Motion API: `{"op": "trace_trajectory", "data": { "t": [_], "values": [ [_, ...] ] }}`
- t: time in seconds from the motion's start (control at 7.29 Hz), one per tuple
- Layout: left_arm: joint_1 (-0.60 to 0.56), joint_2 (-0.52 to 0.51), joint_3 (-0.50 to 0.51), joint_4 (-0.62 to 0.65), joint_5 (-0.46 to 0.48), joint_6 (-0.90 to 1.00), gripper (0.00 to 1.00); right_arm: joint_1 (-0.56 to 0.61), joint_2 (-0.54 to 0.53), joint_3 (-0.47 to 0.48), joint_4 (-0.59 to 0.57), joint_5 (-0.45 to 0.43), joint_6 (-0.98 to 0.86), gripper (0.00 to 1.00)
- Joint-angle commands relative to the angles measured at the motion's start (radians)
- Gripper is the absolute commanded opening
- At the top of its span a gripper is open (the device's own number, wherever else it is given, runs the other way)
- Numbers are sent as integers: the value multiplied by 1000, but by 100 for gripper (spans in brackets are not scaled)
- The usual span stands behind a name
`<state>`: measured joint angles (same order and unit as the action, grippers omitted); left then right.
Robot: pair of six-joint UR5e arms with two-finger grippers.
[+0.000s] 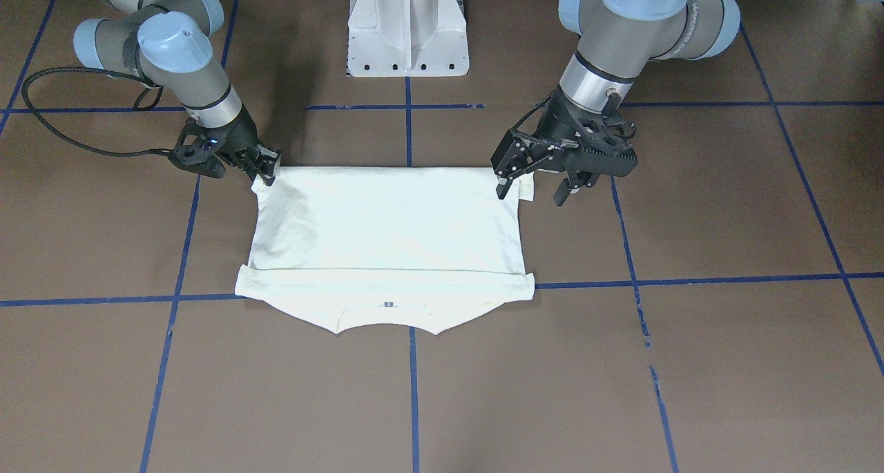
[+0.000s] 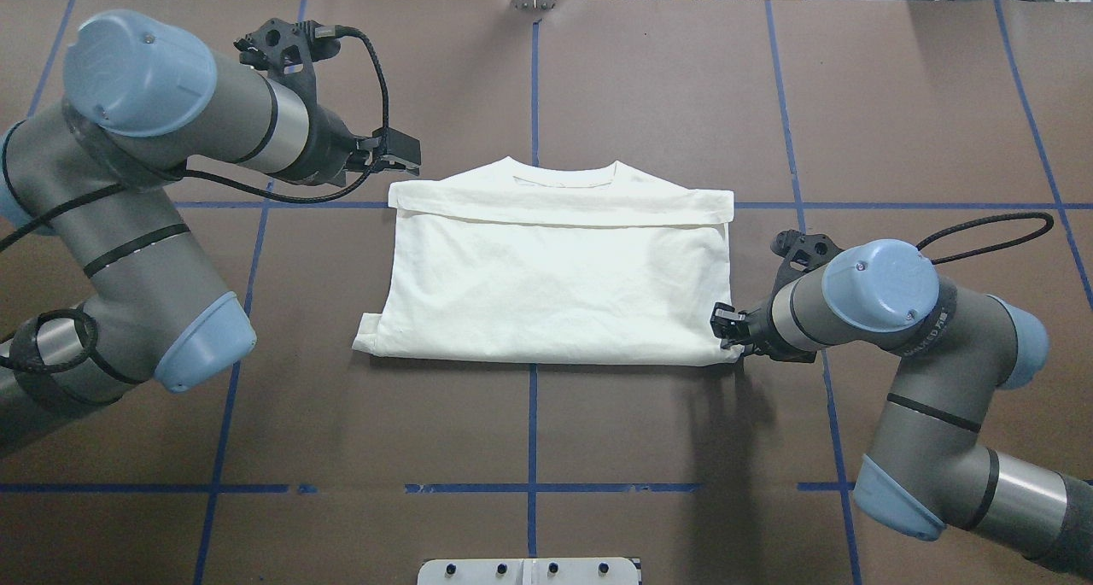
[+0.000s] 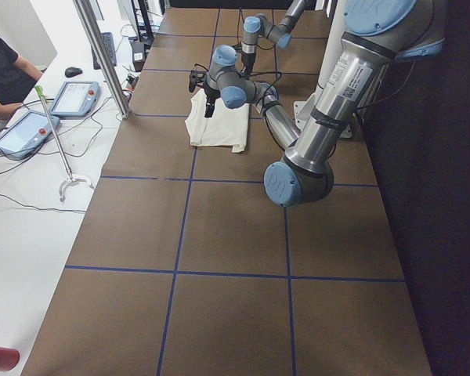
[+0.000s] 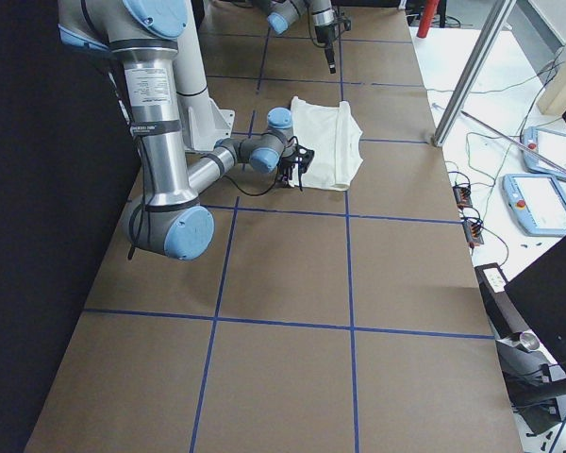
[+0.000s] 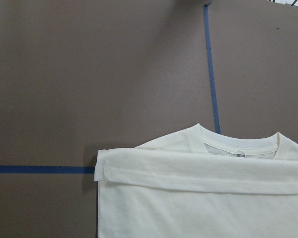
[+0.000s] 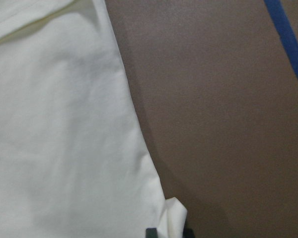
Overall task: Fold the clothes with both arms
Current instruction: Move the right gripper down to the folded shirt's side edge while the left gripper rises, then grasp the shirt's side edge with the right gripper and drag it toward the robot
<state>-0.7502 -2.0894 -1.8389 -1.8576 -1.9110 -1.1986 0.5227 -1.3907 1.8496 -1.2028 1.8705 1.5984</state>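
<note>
Where the table (image 2: 683,98) lies nearest the robot stands one white pedestal (image 1: 407,31), with blue tape lines (image 2: 532,431) gridding the brown top. Next out is one shirt (image 2: 546,286), folded into a rough rectangle, plain side up, flat in the middle between the two arms. At its near right corner is the right gripper (image 1: 268,176), low at the table and nearly closed. The wrist view shows a small curl of that corner between the fingertips. Shirt body is smooth with a few soft creases. Farther on, one folded band (image 2: 555,209) runs straight across the shirt just below the collar (image 2: 564,172), which points away from the robot and sits on a tape line. Farthest is the left gripper (image 1: 530,195), raised off the table by the shirt's far left corner. Its two fingers are spread wide and hold nothing, and its wrist camera looks down on the collar end.
</note>
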Motion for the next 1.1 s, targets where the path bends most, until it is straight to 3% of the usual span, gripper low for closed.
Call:
{"op": "trace_trajectory", "data": {
  "t": [0.0,0.14,0.41,0.69,0.96],
  "values": [
    [2,0,-2,0,0,2,97,5,-17,13,-1,7,-2,0],
    [0,0,-3,2,-2,1,97,3,-46,49,-1,10,0,0],
    [6,-1,-14,5,-5,-2,98,-71,-225,199,5,25,1,0],
    [40,-3,-42,31,-5,-48,98,-239,-382,348,8,22,42,0],
    [55,-1,-66,32,-5,-59,98,-436,-384,365,8,-41,168,0]
  ]
}}
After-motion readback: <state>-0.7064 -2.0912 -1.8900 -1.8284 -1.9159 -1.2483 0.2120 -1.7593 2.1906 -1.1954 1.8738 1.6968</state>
